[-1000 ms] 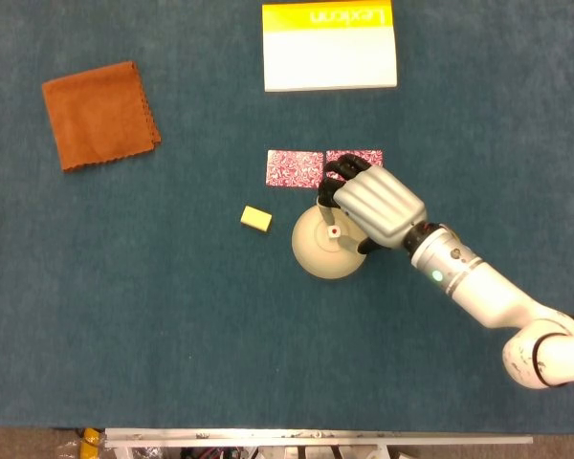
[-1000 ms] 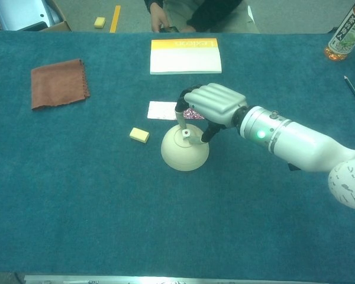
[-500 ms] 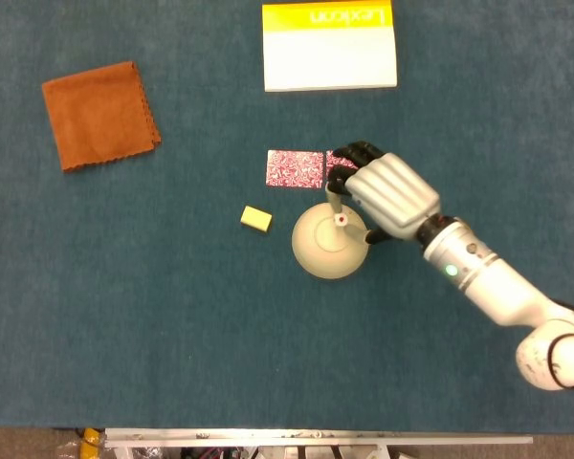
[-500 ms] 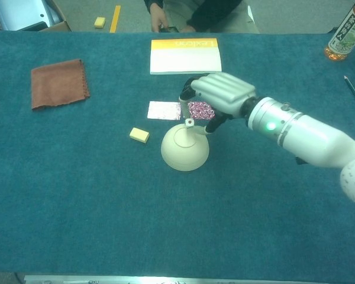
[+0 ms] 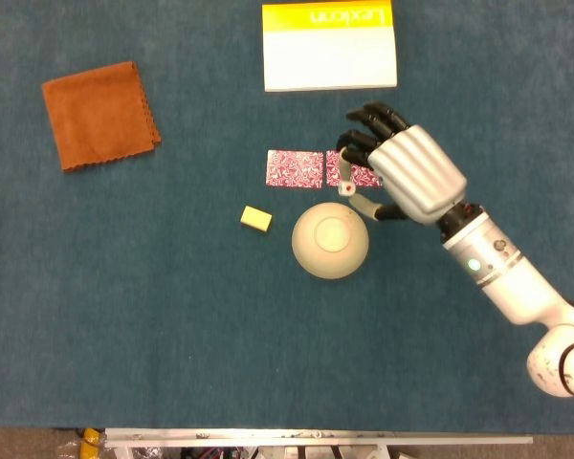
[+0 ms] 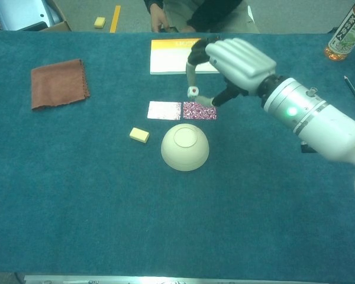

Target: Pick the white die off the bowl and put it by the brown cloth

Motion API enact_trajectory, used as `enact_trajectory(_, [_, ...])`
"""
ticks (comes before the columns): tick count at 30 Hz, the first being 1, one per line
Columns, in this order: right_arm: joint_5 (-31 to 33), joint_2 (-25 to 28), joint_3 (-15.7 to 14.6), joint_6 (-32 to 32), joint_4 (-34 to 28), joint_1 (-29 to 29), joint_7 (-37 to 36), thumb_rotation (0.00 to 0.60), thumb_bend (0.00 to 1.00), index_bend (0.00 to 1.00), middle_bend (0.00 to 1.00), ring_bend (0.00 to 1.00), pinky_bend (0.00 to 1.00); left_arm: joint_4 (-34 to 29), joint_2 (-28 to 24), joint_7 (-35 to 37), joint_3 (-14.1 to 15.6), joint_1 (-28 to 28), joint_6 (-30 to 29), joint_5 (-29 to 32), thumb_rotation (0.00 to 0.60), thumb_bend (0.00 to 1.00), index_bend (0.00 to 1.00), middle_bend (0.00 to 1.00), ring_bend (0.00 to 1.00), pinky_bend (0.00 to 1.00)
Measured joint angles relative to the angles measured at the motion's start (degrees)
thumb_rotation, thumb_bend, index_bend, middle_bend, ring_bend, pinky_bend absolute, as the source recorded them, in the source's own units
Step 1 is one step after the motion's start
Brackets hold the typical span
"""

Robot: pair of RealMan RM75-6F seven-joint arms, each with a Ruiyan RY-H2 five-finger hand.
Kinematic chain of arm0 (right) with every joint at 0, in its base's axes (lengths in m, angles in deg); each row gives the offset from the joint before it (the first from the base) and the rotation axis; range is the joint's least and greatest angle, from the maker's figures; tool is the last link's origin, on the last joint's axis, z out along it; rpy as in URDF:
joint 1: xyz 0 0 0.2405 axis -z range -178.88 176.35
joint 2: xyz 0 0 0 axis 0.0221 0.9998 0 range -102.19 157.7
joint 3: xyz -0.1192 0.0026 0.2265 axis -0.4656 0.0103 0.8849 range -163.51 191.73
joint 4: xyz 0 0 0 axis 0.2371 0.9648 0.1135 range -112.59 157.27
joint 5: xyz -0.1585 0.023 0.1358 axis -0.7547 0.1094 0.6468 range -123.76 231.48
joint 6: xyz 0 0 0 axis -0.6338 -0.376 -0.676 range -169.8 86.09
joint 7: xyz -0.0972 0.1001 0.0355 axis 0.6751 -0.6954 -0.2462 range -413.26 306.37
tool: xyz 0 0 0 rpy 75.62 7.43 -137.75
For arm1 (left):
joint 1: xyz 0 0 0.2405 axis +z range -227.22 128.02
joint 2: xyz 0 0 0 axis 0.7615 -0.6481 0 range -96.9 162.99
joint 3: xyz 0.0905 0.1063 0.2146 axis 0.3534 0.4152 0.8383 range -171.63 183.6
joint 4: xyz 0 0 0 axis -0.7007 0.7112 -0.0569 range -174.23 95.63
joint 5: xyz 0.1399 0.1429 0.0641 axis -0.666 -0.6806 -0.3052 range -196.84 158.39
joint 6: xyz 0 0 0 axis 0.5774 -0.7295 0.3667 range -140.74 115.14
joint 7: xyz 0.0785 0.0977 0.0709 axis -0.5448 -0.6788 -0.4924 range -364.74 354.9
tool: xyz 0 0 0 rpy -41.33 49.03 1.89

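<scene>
My right hand [image 5: 407, 174] [image 6: 234, 62] hangs in the air behind and to the right of the upturned cream bowl [image 5: 330, 241] [image 6: 185, 147]. It pinches the small white die [image 5: 345, 188] [image 6: 193, 91] between thumb and a finger, well above the table. The bowl's flat base is bare. The brown cloth [image 5: 99, 114] [image 6: 58, 83] lies flat at the far left of the table, far from the hand. My left hand shows in neither view.
A yellow block [image 5: 256, 218] [image 6: 139, 135] lies left of the bowl. Two patterned cards [image 5: 295, 167] [image 6: 164, 110] sit just behind it. A white and yellow book [image 5: 329, 45] [image 6: 185, 56] lies at the back, a bottle [image 6: 345, 31] at the far right.
My right hand has lifted the die off the bowl's base and risen up and back, away from the bowl. The bowl stayed in place.
</scene>
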Motion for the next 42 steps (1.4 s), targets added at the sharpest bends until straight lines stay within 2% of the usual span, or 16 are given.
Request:
enact_trajectory(4, [-3.70,-1.87,0.29,-4.42,2.56,1.31,-2.31,0.600,0.27,0.38,0.36,0.14,0.09,0.12,0.08,0.06,0.03,0.10,0.09,0.18,0.600,0.46,0.27,0.31,0.19,0.23])
enact_trajectory(19, [-3.63,0.53,0.86,-6.06,0.62,3.74,1.34,0.600,0.27,0.38,0.36,0.14,0.09,0.22,0.21,-0.07,0.09,-0.13,0.62,0.06,0.600,0.46,0.27,0.31,0.19,0.23])
enact_trajectory(31, [-2.62,9.35,-2.68,-10.26,-6.55,10.66,6.18,0.600,0.27,0.38,0.36,0.14,0.09,-0.14,-0.35,-0.06,0.12,-0.28,0.91,-0.08,0.600,0.46,0.27,0.31,0.19,0.23])
enact_trajectory(42, [-3.10,19.12,-7.17,-20.70,-13.77,21.65,8.56,0.600,0.27,0.38,0.36,0.14,0.09,-2.37,-1.15,-0.56,0.75,-0.29,-0.50,-3.14,0.600,0.46,0.27,0.31,0.19,0.23])
